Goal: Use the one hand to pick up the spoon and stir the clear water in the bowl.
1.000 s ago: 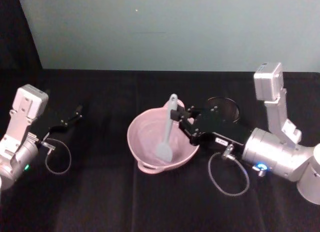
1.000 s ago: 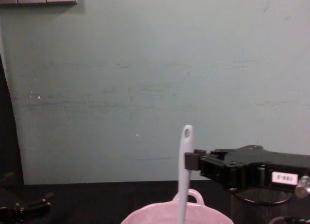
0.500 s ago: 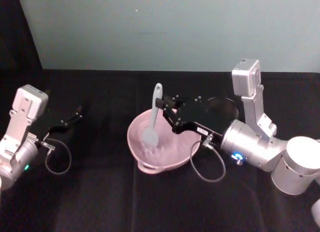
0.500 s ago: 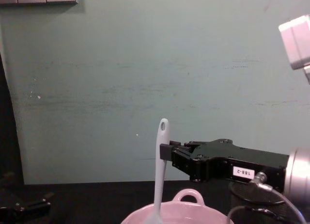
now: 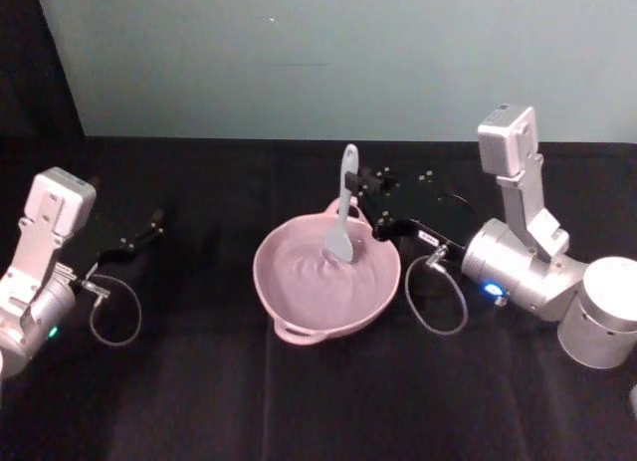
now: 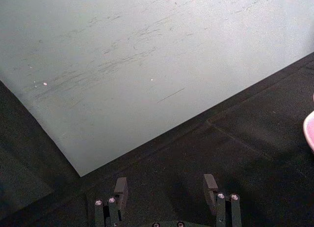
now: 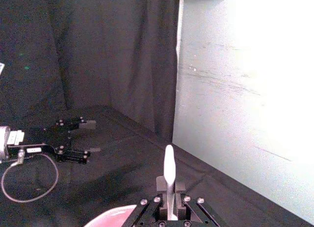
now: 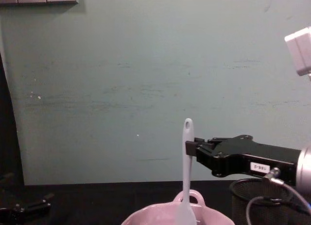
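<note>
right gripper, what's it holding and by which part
The right gripper is shut on the spoon, pinching its upper handle just below the hole.

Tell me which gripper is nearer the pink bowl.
Right. The right gripper holds the spoon upright in the bowl, by its far rim; the left gripper rests open, well off to its left.

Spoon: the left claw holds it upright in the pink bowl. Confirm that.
Not the left. The right claw holds the spoon upright in the bowl, as the head view shows; the left claw sits open, off to the side.
</note>
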You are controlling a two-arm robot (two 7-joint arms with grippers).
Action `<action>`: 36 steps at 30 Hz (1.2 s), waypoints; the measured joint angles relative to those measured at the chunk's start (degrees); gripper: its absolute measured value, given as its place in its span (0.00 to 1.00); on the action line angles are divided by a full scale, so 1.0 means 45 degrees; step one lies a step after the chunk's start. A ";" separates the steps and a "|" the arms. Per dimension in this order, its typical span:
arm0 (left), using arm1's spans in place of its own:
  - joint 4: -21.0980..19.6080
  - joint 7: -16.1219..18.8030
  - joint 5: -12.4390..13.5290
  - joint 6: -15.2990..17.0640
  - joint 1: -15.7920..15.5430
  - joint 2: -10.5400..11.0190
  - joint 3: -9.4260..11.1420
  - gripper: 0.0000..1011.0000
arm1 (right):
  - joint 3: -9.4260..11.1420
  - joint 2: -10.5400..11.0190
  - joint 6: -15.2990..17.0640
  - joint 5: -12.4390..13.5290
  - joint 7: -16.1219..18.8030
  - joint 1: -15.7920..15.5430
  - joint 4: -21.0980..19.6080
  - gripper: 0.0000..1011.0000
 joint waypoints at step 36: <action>0.0000 0.0000 0.0000 0.0000 -0.0001 0.0000 0.0000 1.00 | -0.0034 -0.0843 -0.0405 0.0111 -0.0386 -0.0469 -0.0018 0.10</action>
